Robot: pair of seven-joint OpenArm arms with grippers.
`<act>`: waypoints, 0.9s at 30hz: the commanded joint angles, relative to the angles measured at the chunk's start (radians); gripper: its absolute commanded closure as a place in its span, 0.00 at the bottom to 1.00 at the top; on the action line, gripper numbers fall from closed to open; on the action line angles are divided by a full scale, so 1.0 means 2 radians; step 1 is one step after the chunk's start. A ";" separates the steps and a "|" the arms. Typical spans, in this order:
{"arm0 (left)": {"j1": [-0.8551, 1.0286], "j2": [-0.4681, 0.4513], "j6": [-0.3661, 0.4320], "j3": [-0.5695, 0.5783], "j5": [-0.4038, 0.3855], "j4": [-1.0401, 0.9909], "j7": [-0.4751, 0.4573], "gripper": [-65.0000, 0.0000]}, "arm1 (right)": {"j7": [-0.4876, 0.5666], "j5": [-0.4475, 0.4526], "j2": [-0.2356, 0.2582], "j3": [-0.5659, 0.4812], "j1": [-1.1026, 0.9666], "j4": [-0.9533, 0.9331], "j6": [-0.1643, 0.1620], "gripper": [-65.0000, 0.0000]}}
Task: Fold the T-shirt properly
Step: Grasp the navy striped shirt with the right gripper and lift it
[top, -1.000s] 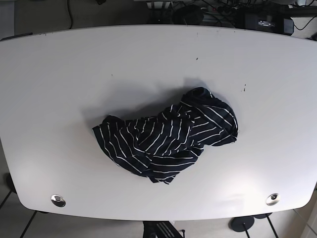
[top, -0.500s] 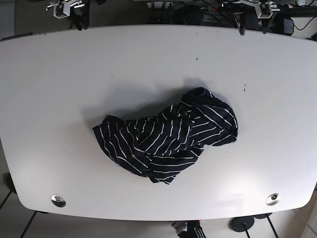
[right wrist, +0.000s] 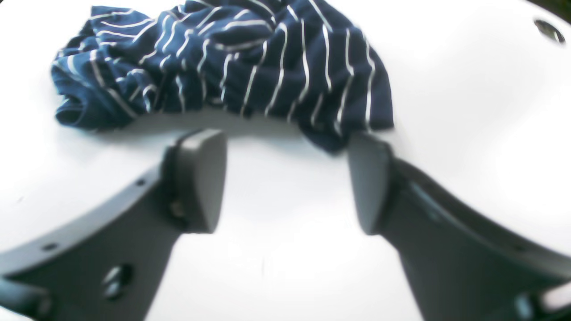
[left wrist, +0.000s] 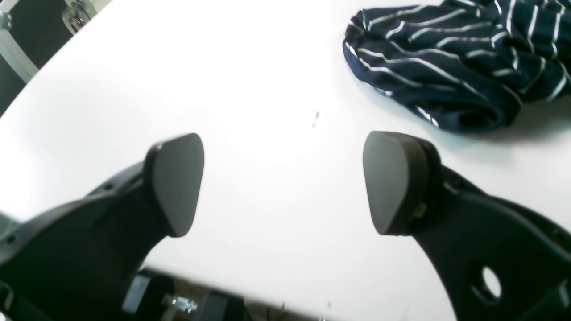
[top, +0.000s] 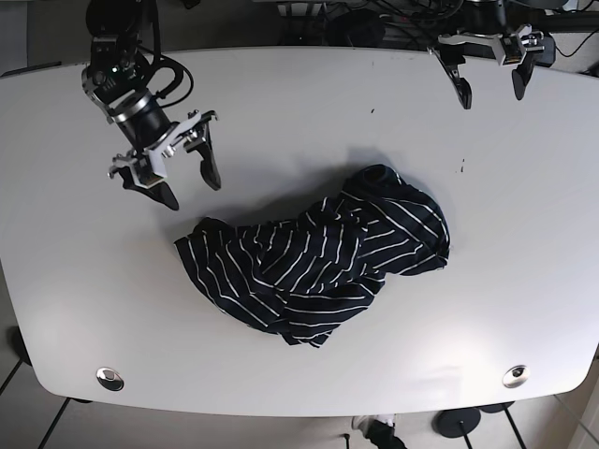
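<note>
A dark navy T-shirt with thin white stripes (top: 318, 257) lies crumpled in a heap in the middle of the white table (top: 299, 103). It also shows in the left wrist view (left wrist: 455, 58) and in the right wrist view (right wrist: 223, 62). My right gripper (top: 190, 185) is open and empty, above the table to the left of the shirt; its fingers (right wrist: 200, 178) hover just short of the shirt's edge. My left gripper (top: 491, 91) is open and empty, over the table's far right part, well away from the shirt; its fingers (left wrist: 178, 183) frame bare table.
Two round metal fittings are set in the table near the front edge, one on the left (top: 109, 378) and one on the right (top: 515, 376). Cables and dark equipment (top: 487, 37) lie behind the far edge. Small dark specks mark the table (top: 461, 166).
Both arms have come into the base view. The right arm has moved toward the shirt's left side. The left arm has moved in over the far right edge. The shirt has not moved.
</note>
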 commanded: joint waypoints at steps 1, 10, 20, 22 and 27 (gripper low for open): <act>0.004 -0.001 -0.001 -0.001 0.002 0.007 -0.013 0.19 | -0.012 0.007 0.005 -0.026 0.035 0.009 0.011 0.28; -0.006 -0.002 -0.001 -0.012 0.001 -0.010 -0.013 0.19 | -0.103 0.007 0.005 -0.244 0.170 0.004 0.010 0.27; -0.028 0.001 -0.001 -0.059 0.000 -0.030 -0.012 0.19 | -0.117 0.006 -0.023 -0.464 0.308 -0.173 0.006 0.27; -0.028 0.002 -0.001 -0.058 0.000 -0.030 -0.012 0.19 | -0.111 0.006 -0.045 -0.465 0.328 -0.219 0.006 0.27; -0.028 0.002 -0.001 -0.057 0.000 -0.030 -0.012 0.19 | -0.070 0.006 -0.069 -0.481 0.351 -0.302 0.009 0.27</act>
